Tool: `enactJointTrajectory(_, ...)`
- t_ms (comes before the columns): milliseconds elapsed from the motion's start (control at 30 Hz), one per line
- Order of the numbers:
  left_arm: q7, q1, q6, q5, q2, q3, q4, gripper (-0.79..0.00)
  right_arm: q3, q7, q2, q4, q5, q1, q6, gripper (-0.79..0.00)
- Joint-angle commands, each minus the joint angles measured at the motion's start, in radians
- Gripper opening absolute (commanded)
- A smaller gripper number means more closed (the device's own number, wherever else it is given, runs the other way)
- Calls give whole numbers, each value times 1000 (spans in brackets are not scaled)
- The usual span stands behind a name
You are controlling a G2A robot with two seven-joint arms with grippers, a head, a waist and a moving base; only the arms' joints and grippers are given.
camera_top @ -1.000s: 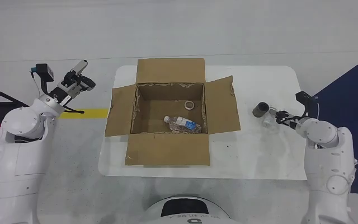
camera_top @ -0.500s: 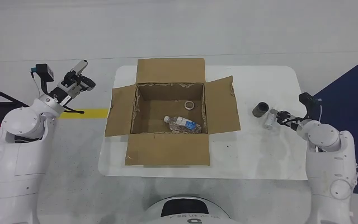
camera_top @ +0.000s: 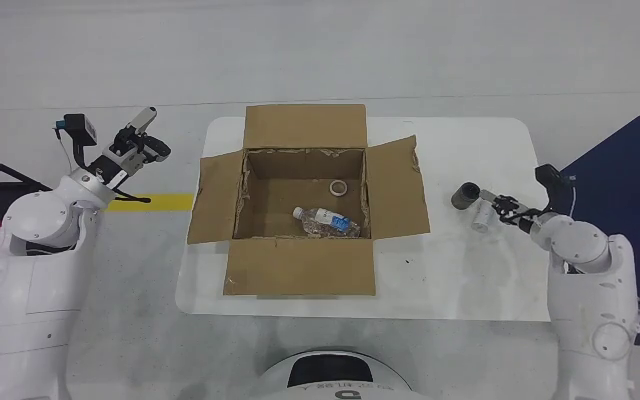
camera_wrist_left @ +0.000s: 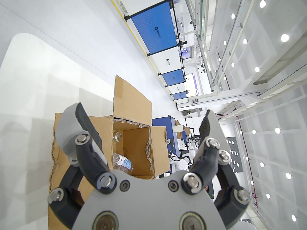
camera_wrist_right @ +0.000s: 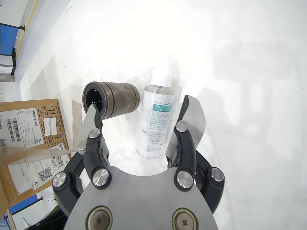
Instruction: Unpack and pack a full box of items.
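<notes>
- We judged the step in hand to be the handling of the small clear bottle [camera_wrist_right: 156, 120], which lay on its side near the right edge of the worktop [camera_top: 470, 270], just beside a dark metal cylinder [camera_wrist_right: 117, 99]. Whether it was being set down or picked up, we could not tell.
- To do it well, we would centre the fingers across the bottle's body and move straight up or down. Both pieces are round and would likely roll towards the edge if nudged.
- One fingertip stood close by the cylinder's open mouth, so we would keep it clear to avoid dragging the cylinder along.
- The right claw [camera_wrist_right: 141, 107] was spread wide with the bottle between its fingers, and it gripped nothing. We could not tell whether either finger touched the bottle.
- The left claw [camera_wrist_left: 144, 116] was also wide open and empty, held off the worktop's left edge.
- The box [camera_top: 300, 265] sat mid-worktop with its flaps open. A water bottle [camera_top: 325, 220] and a tape roll [camera_top: 339, 187] lay inside, so we judged the unpacking unfinished.
</notes>
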Motion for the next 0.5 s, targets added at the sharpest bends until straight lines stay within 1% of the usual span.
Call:
enactJointTrajectory(0, 0, 0, 0, 0, 0, 0, 0, 0, 4, -8, 2, 2, 9, 1, 1, 0)
enactJointTrajectory(133, 0, 0, 0, 0, 0, 0, 0, 0, 10, -33, 4, -5, 32, 0, 1, 0)
enactJointTrajectory(233, 0, 0, 0, 0, 0, 0, 0, 0, 28, -80, 5, -42, 80, -10, -26, 0)
enactJointTrajectory(300, 0, 0, 0, 0, 0, 0, 0, 0, 39, -112, 4, -102, 108, -31, -51, 0)
enactJointTrajectory(467, 0, 0, 0, 0, 0, 0, 0, 0, 35, -171, 0, -351, 185, -106, -135, 0)
